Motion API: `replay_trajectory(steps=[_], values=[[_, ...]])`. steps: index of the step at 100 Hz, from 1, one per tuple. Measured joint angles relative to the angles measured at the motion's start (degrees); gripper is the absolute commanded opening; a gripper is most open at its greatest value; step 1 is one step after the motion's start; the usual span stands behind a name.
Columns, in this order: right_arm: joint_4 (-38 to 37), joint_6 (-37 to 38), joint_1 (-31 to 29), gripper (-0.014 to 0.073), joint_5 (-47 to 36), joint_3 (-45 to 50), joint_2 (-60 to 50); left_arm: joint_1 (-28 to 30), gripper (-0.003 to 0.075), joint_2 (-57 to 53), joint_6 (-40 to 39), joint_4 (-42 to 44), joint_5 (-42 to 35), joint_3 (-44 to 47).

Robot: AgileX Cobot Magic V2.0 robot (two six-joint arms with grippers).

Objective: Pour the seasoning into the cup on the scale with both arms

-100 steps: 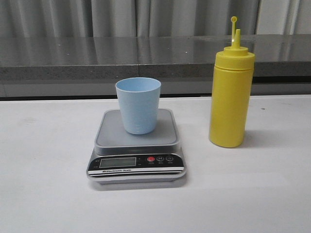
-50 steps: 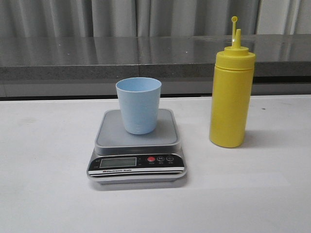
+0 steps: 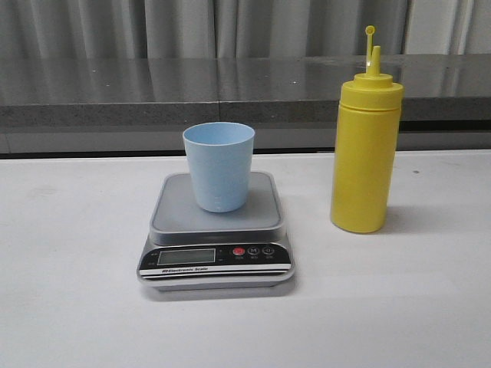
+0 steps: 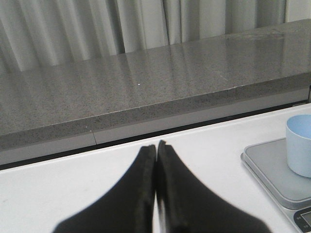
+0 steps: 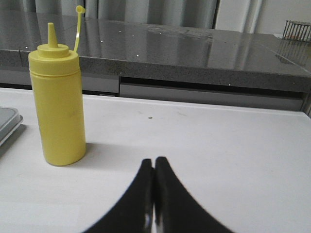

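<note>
Well, both grippers are pressed shut on nothing: the left gripper [image 4: 156, 145] hovers well above the white table [image 3: 69, 307] a little way off from the scale, the right gripper [image 5: 154, 159] likewise near the bottle, neither touching anything. Neither arm shows in the front view.

Outward from them, the yellow bottle [image 3: 366, 138] stands upright towards the table's right side, nozzle uncapped, its little cap dangling on its tether above. The blue cup [image 3: 219, 166] sits upright on the back half of the scale [image 3: 215, 230], which lies near the middle of the table, the bottle well apart to its right.

My worry is the bottle: tall and narrow, it could topple if a finger clips it before the jaws spread wide enough. Squeezing hard while tipping could squirt seasoning past the rim onto the platform. The cup looks light, so a nudge might slide it off the scale.

On the scale's dark front I read "Electronic Scale"; the display digits are too faint to make out.
</note>
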Motion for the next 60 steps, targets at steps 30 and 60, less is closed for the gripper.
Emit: replay_trajectory(steps=[30,60], values=[[0.0,0.0,0.0,-0.0068,0.0,0.0,0.0,0.9,-0.0018,0.0,0.0,1.8,-4.9,4.4],[0.0,0.0,0.0,-0.0068,0.0,0.0,0.0,2.9,-0.0018,-5.7,0.0,1.8,-13.6,15.3]])
